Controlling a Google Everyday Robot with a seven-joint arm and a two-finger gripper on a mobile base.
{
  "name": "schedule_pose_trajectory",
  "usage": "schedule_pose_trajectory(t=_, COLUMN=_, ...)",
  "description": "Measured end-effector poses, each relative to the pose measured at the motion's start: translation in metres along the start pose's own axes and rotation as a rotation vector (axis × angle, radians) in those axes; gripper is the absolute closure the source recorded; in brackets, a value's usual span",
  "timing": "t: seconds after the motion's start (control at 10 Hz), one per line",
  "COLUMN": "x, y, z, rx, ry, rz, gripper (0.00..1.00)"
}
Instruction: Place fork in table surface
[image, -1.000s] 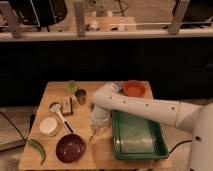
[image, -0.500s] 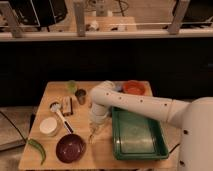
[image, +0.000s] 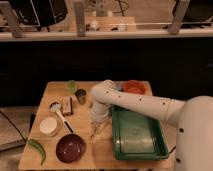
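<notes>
The table surface (image: 107, 155) is a light brown wooden top. My gripper (image: 97, 126) hangs from the white arm (image: 140, 103) and points down over the table, just left of the green tray (image: 137, 134). A slim pale fork (image: 95, 135) shows right under the gripper tip, at or close to the wood. I cannot tell whether the gripper is holding it.
A purple bowl (image: 70, 148), a white bowl (image: 49, 126) and a green chili (image: 37, 149) lie at the front left. A white-headed, black-handled utensil (image: 61, 116), a brown box (image: 67, 106), a metal cup (image: 80, 95), a green cup (image: 72, 86) and an orange bowl (image: 133, 87) stand further back.
The arm's elbow has swung left and the gripper has come down slightly towards the table beside the tray.
</notes>
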Motion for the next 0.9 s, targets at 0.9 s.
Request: schedule_pose_trajectory(t=0.9, x=-0.002, y=0.002, z=-0.022, rx=0.008, ry=0.0, rz=-0.056, gripper=0.2)
